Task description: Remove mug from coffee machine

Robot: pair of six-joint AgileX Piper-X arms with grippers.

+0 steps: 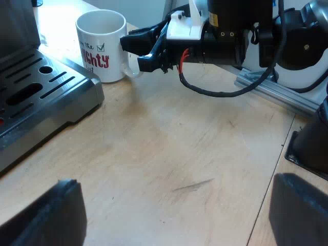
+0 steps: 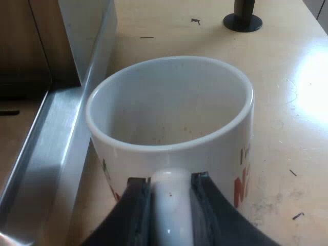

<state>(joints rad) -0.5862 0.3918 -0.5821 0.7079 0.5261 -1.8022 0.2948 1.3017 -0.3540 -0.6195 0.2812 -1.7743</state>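
Observation:
A white mug [image 1: 101, 46] with red lettering stands upright on the wooden table, close beside the espresso machine's drip tray [image 1: 41, 87]. My right gripper [image 1: 134, 54] reaches in at the mug's handle [image 1: 132, 70]. In the right wrist view its two black fingers [image 2: 136, 205] press on either side of that handle [image 2: 170, 215], so the right gripper [image 2: 170, 185] is shut on it. The mug [image 2: 169, 118] is empty inside, with faint brown specks. My left gripper [image 1: 174, 215] hangs low over bare tabletop, away from the mug, open with nothing between its fingers.
The machine's metal base edge [image 2: 56, 138] runs right alongside the mug. An aluminium rail [image 1: 287, 95] lies on the table behind the right arm, with a black base [image 1: 310, 148] near it. A black round post foot [image 2: 242, 21] stands beyond the mug.

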